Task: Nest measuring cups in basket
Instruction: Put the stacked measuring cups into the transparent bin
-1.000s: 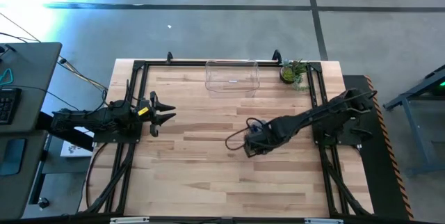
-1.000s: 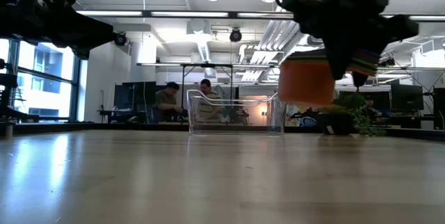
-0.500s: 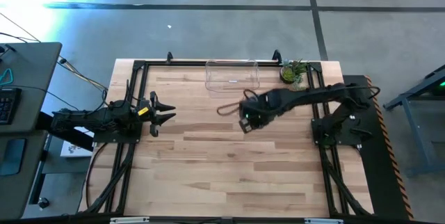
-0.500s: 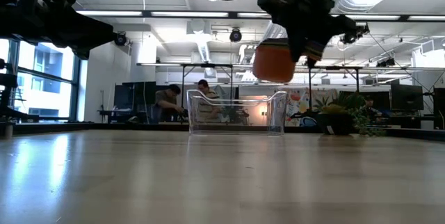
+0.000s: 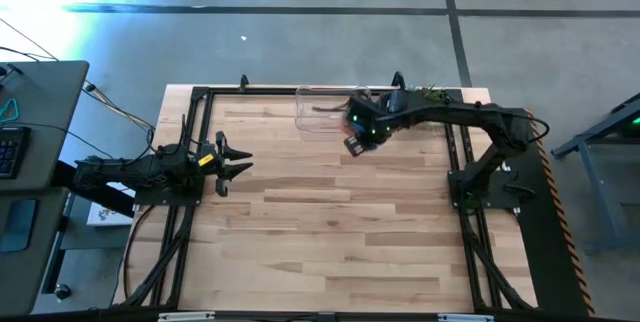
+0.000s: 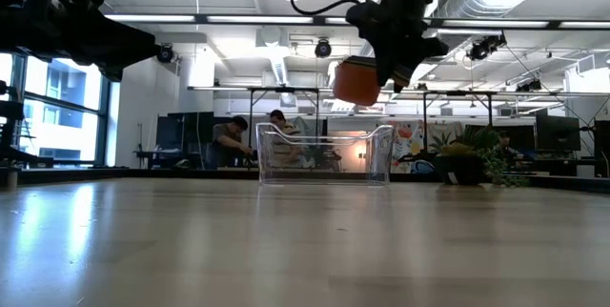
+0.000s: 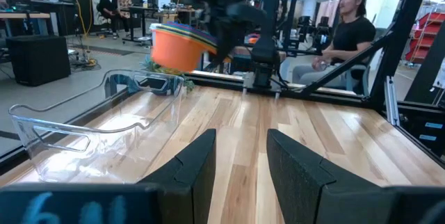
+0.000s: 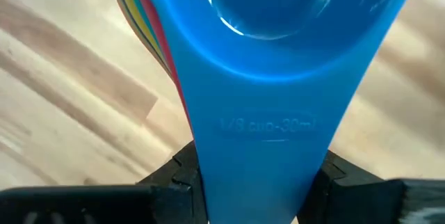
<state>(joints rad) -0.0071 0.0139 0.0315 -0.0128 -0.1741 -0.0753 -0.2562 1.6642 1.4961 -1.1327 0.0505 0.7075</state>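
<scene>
- Above the near right corner of the clear basket [image 5: 333, 110], at the far edge of the wooden surface [image 5: 320, 232], the right end effector [image 5: 352, 132] hangs in the air, clamped on the flat handles of a nested stack of measuring cups [image 6: 357, 82].
- In the right wrist view the blue handle [image 8: 261, 133] of the top cup lies between the two dark fingers [image 8: 177, 172], with red, yellow and green handle edges fanned out beneath it.
- In the low view the stack's outermost orange-red cup hangs above the basket's rim, clear of it, slightly right of the basket's middle.
- The basket stands upright on the surface; nothing can be made out inside it.
- Just right of the basket a small potted plant [image 5: 421, 103] sits on the surface.
- Well left of the basket, at the surface's left edge, the left end effector [image 5: 235, 162] waits with its fingers partly open and holds nothing.
- Beyond the basket, in the room, people [image 6: 229, 139] sit at desks.
</scene>
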